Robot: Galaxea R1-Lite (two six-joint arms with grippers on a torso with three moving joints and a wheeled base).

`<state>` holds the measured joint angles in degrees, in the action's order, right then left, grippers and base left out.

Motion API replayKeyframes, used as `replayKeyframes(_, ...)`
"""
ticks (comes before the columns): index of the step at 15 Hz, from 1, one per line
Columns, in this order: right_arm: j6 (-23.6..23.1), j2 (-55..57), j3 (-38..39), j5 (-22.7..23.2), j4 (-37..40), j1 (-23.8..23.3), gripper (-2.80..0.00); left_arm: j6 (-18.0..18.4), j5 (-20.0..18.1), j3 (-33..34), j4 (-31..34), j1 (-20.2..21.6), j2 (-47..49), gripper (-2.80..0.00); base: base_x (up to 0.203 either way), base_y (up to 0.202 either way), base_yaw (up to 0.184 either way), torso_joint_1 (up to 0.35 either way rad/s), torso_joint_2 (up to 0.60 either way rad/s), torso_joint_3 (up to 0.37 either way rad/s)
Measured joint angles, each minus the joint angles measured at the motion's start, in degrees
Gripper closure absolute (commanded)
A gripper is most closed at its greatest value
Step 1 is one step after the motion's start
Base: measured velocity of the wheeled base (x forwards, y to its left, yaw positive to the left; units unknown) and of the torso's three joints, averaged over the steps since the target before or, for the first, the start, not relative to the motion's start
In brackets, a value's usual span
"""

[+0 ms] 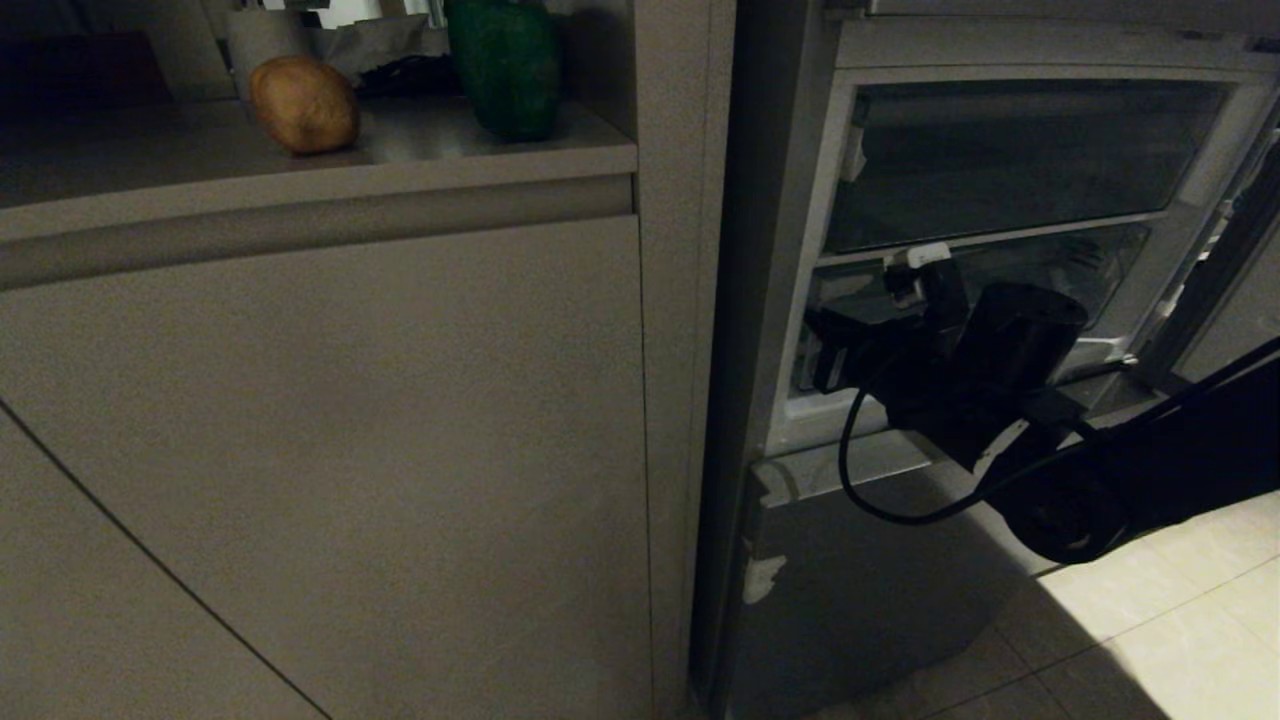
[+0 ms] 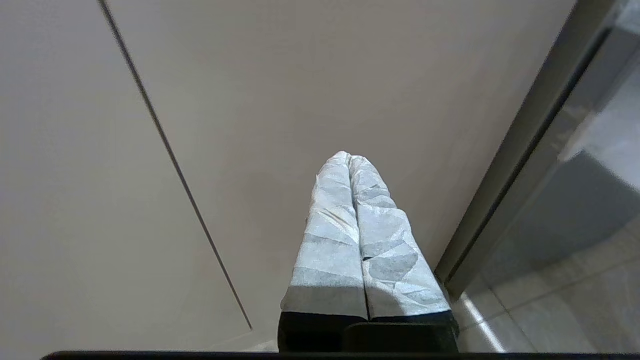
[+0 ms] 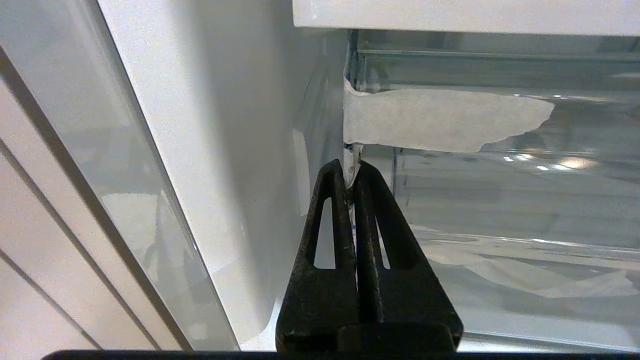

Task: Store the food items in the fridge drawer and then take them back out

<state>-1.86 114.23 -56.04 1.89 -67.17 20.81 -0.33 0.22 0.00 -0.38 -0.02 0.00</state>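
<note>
The right gripper point(image 3: 351, 172) is clenched on the edge of the clear drawer point(image 3: 500, 210) at its corner nearest the fridge's inner side wall point(image 3: 225, 150); the black fingers point(image 3: 330, 215) pinch the thin plastic between their tips. A torn white label point(image 3: 435, 120) sticks to the drawer front just beside the grip. In the head view the right arm point(image 1: 1010, 370) reaches into the open fridge point(image 1: 800, 250) and meets the drawer point(image 1: 1050, 270) at its lower compartment, under a second clear bin point(image 1: 1010, 160).

The left gripper point(image 2: 350, 162) hangs apart from the fridge, clenched on nothing, facing a cabinet front point(image 2: 300, 75).

Beside the fridge, on the counter point(image 1: 420, 140), sit a potato point(image 1: 303, 103) and a green pepper point(image 1: 505, 65), well apart from the drawer.
</note>
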Motion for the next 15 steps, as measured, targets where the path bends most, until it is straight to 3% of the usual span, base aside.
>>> replayKeyframes(5, -0.2, -2.1, 2.6, -1.1, 0.0, 0.5, 0.00, 0.0, 0.0, 0.0, 0.0, 0.0, 0.0, 0.00, 0.000, 0.000, 0.000, 0.000, 0.00, 0.000)
replayKeyframes(15, 0.2, -19.6, 22.8, -4.0, 1.0, 3.8, 0.00, 0.0, 0.0, 0.0, 0.0, 0.0, 0.0, 0.00, 0.000, 0.000, 0.000, 0.000, 0.00, 0.000)
